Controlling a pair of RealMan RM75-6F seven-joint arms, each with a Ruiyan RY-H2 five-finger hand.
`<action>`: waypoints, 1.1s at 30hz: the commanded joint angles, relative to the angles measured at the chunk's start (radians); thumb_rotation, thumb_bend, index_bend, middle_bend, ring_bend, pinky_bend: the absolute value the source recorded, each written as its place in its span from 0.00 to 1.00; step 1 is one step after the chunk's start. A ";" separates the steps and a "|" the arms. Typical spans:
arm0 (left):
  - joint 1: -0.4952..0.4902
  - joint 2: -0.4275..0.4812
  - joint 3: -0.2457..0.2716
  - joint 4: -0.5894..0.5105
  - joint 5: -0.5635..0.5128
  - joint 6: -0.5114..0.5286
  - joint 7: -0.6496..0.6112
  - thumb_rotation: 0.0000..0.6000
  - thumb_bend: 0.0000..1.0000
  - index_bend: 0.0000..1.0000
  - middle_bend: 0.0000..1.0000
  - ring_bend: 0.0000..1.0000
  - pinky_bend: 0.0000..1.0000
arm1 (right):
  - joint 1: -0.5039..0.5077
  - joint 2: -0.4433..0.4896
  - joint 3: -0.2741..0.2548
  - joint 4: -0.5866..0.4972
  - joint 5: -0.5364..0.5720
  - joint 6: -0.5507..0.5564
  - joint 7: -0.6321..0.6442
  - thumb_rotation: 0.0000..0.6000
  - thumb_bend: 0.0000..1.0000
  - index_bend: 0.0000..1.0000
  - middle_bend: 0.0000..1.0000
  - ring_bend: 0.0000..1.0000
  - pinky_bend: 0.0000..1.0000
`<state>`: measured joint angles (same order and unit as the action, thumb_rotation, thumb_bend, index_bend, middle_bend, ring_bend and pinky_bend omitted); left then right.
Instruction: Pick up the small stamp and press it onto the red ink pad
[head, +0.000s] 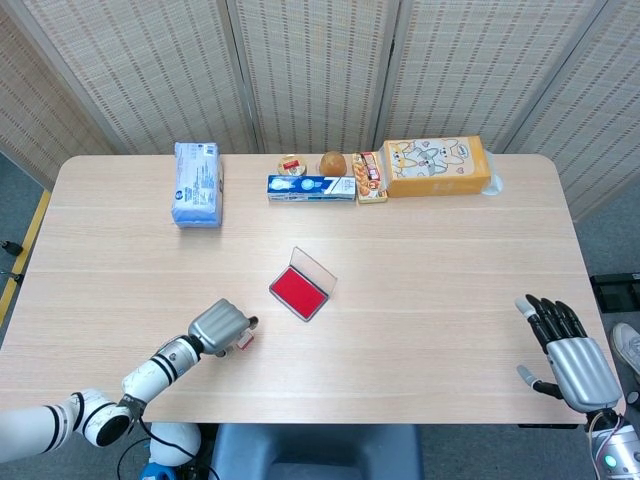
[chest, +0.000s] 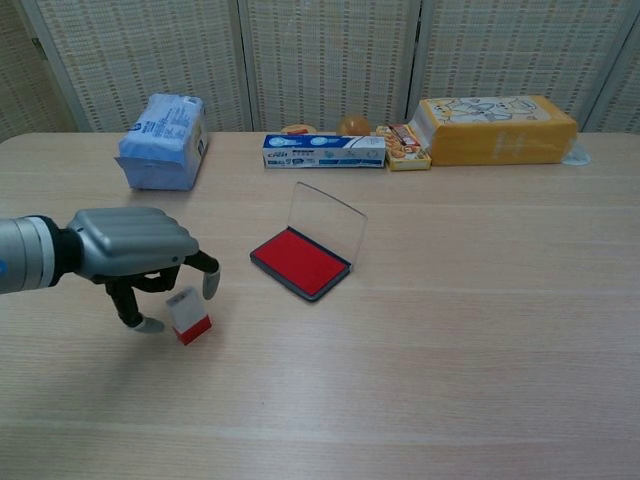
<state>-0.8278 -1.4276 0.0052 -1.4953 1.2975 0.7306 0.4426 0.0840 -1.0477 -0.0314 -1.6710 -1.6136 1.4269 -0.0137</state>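
1. We are at the grasping step: our left hand hovers over the small stamp, which stands on the table just under and slightly ahead of the fingertips.

2. The left hand is partly curled, its fingers arched down around the stamp with the thumb on the near side and the others on the far side. We cannot see any finger clearly pressing on the stamp, and it looks to be resting on the table, so we judge that the hand holds nothing yet.

3. The red ink pad lies open, lid raised, ahead of the left hand and off toward the robot's right, a short way beyond the stamp.

4. Our right hand hovers over the table's near edge, far from the left one, fingers spread and empty.

5. Next, we think, the left hand must close thumb and fingers onto the stamp's sides and pinch it firmly enough to lift it upright.

6. After that the move calls for carrying the stamp forward and rightward over the red pad, clear of the raised lid, then pressing it straight down with its red base flat on the ink.
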 joint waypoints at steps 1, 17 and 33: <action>-0.001 0.000 0.001 0.000 -0.002 0.000 -0.002 1.00 0.29 0.39 1.00 1.00 0.94 | 0.000 0.000 0.001 -0.001 0.002 -0.001 -0.002 1.00 0.25 0.00 0.00 0.00 0.00; -0.012 0.012 0.006 -0.022 -0.029 0.001 0.022 1.00 0.29 0.43 1.00 1.00 0.94 | 0.000 0.000 0.001 0.001 0.000 0.002 0.003 1.00 0.25 0.00 0.00 0.00 0.00; -0.022 0.017 0.014 -0.053 -0.062 -0.001 0.049 1.00 0.29 0.51 1.00 1.00 0.94 | -0.003 0.001 0.000 0.002 -0.006 0.009 0.007 1.00 0.25 0.00 0.00 0.00 0.00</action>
<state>-0.8485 -1.4116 0.0189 -1.5443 1.2402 0.7302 0.4882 0.0816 -1.0468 -0.0314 -1.6692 -1.6192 1.4361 -0.0064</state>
